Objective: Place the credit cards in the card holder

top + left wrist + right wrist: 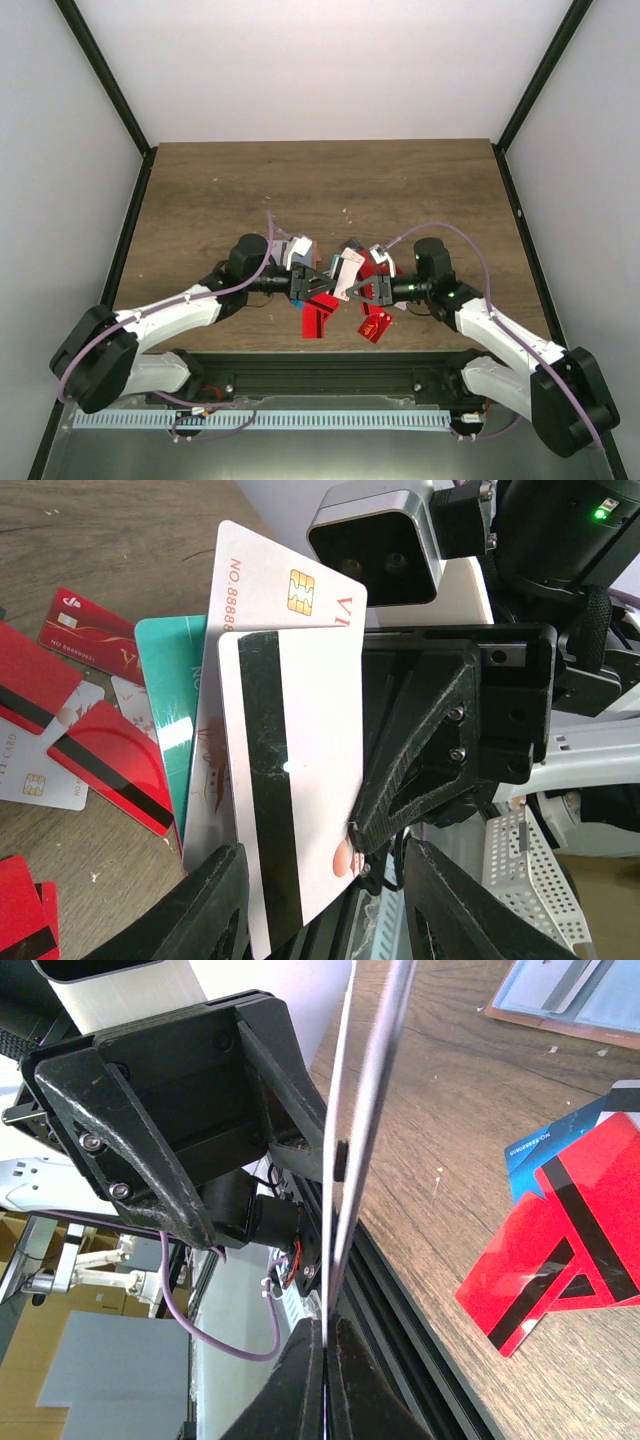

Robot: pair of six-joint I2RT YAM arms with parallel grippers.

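Two grippers meet near table's (220, 190) 6 o'clock edge in top view. Left gripper (322, 285) at 9 o'clock, right gripper (360, 290) at 3 o'clock, white credit cards (346, 272) upright between them. Loose cards (318, 320), red, flat on wood at 6 o'clock of tips.

Left wrist: credit cards fanned, chip card, teal, black-stripe. Right gripper pinches stripe card's 5 o'clock corner. Left fingers (215, 910) half apart; cannot tell if they touch fan.

Right wrist: jaws clamped tight on credit cards, seen edge-on. Card holder (545, 1022) flat on table at 1 o'clock, pale blue cards (585, 990) against it.
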